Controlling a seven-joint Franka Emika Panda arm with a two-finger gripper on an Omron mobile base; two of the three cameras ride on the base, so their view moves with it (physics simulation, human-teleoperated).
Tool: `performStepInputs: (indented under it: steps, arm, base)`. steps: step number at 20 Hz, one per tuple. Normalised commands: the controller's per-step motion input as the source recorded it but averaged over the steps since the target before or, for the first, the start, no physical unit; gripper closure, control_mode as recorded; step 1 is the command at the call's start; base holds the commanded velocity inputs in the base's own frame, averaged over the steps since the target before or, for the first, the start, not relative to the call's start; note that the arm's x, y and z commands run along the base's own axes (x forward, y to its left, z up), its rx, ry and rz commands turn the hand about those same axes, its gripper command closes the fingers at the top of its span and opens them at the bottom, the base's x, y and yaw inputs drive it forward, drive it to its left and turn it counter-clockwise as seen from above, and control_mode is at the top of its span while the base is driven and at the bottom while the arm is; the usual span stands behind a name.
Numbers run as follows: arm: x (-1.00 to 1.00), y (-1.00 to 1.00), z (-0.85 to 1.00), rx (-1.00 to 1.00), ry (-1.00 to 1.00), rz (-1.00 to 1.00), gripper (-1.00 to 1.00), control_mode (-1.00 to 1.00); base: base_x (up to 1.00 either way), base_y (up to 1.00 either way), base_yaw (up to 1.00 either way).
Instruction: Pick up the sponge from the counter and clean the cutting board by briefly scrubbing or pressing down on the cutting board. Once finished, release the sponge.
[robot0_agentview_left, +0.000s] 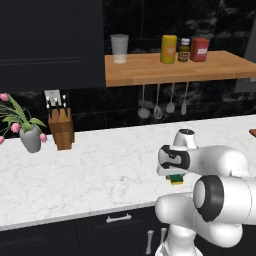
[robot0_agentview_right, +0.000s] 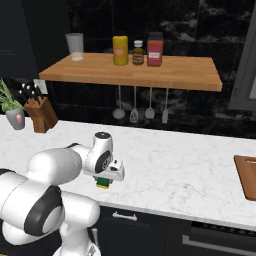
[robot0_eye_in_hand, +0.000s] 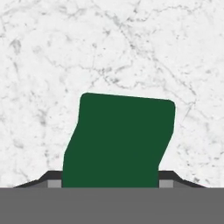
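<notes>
My gripper (robot0_agentview_left: 175, 175) points straight down over the white marble counter (robot0_agentview_left: 100, 170), near its front edge. The sponge (robot0_eye_in_hand: 120, 138) sits between the fingers, dark green top facing the hand camera, and a dark fingertip presses against each of its sides. From the base its yellow and green body (robot0_agentview_right: 104, 183) shows just under the hand. I cannot tell whether it rests on the marble or hangs just above it. The reddish-brown cutting board (robot0_agentview_right: 246, 176) lies far to the right on the counter, cut off by the frame edge, with a sliver (robot0_agentview_left: 253, 132) in the left base view.
A wooden knife block (robot0_agentview_left: 61, 130) and a grey vase of pink flowers (robot0_agentview_left: 30, 137) stand at the back left. Above the counter, a wooden wall shelf (robot0_agentview_right: 150, 72) carries a glass and several bottles, with utensils (robot0_agentview_right: 134, 105) hanging below it.
</notes>
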Motion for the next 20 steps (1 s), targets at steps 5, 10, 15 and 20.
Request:
performStepInputs:
  steps: [5,10,15,20]
  arm:
    - [-0.01,0.0,-0.12,0.0,0.0,0.0,1.0,-1.0]
    - [-0.28,0.0,0.56,0.0,-0.11,0.0,1.0,-1.0]
    - [-0.1,0.0,0.8,-0.04,-0.01,-0.02,1.0,-1.0]
    - [-0.06,0.03,0.89,-0.06,-0.03,0.0,1.0,-1.0]
  base:
    - [0.0,0.0,0.0]
    - [0.0,0.0,0.0]
    - [0.0,0.0,0.0]
    - [0.0,0.0,0.0]
